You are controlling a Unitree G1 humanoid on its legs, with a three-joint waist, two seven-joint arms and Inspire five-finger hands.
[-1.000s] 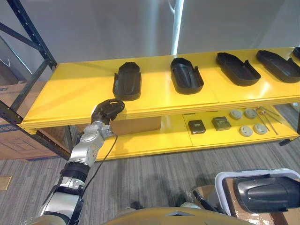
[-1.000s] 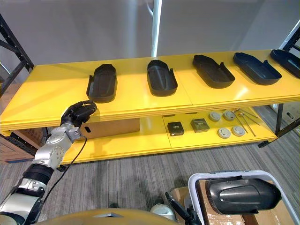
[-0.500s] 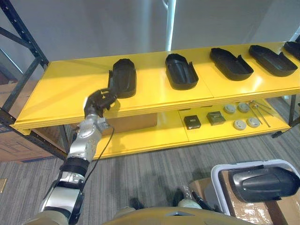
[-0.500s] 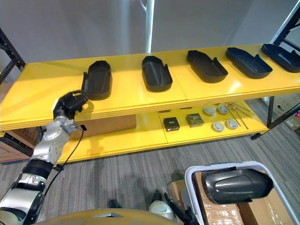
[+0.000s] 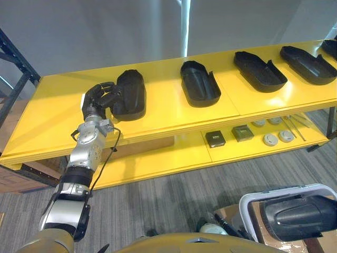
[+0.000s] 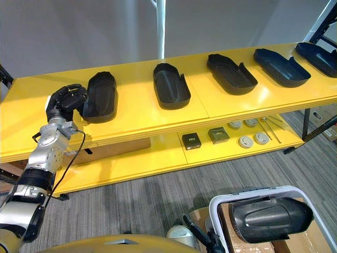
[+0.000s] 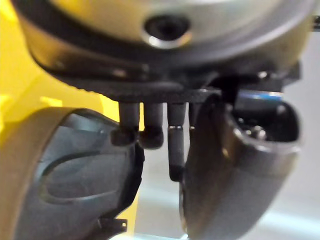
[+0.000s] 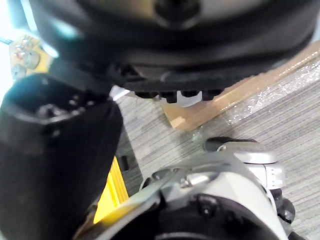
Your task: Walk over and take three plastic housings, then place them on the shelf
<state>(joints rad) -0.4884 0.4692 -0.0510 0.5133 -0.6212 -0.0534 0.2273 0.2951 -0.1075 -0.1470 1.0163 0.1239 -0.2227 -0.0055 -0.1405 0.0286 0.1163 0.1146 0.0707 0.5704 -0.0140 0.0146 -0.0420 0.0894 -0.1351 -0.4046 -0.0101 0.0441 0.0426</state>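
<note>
The left robot hand [image 5: 101, 98] is at the left side of the first plastic housing [image 5: 130, 94], which lies on the upper yellow shelf [image 5: 58, 105]. Its fingers [image 7: 150, 131] are curled and their tips touch the rim of this housing. The thumb stands apart on the other side, and nothing is between thumb and fingers.

To the left of the hand the shelf board is bare up to the black rack post [image 5: 18, 55]. In front of the housing a strip of bare board runs to the front edge. On the other side lie the second housing [image 5: 199, 83], the third housing [image 5: 260, 70] and the fourth housing [image 5: 308, 57], each well apart from the next. A grey wall closes the back.

On the lower shelf [image 5: 174, 155] are a cardboard box [image 5: 142, 147], two small dark boxes [image 5: 215, 138] and round discs [image 5: 270, 139].

Near the robot, another housing [image 5: 297, 217] lies in a white-rimmed bin [image 5: 247, 203]. The right robot hand [image 8: 175, 45] is over the carpet; it is open.
</note>
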